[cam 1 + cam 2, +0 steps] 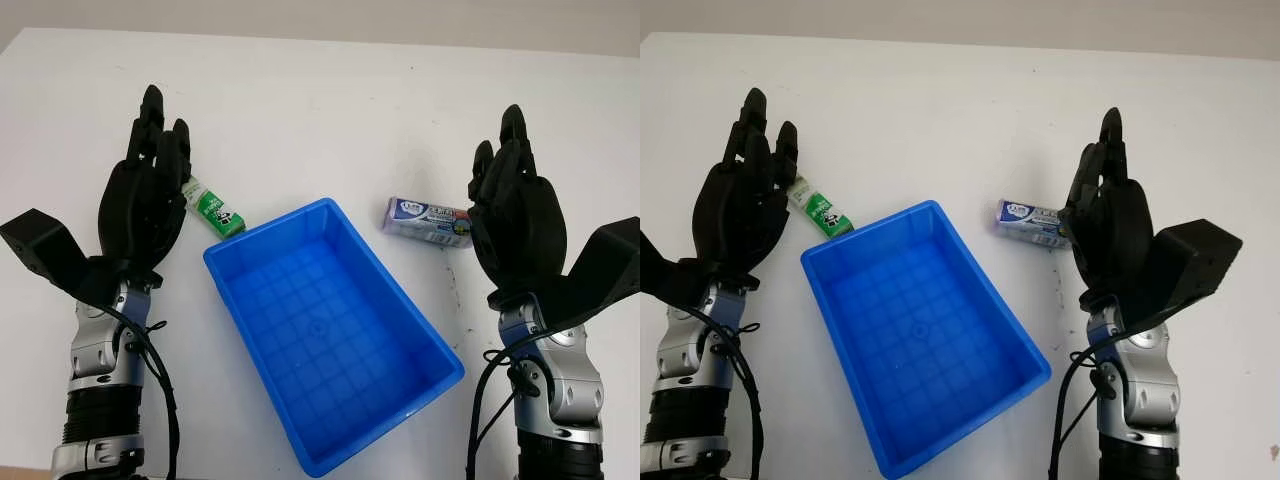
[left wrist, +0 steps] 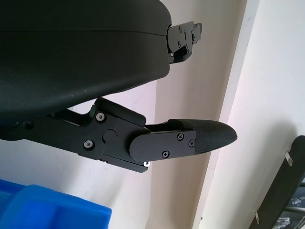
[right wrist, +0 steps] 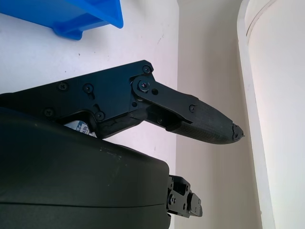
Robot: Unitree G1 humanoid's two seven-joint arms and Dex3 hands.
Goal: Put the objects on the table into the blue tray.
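Observation:
A blue tray sits slanted in the middle of the white table, with nothing in it. A green and white packet lies just off the tray's far left corner, partly hidden behind my left hand, which hovers open above it. A purple and white pack lies beyond the tray's far right corner, its right end covered by my right hand, also open. A sliver of that pack's label peeks out under the right hand's shell. The tray's corner appears beside my left hand.
The white table stretches far beyond the tray to a pale wall at the back. Both forearms rise from the near edge on either side of the tray.

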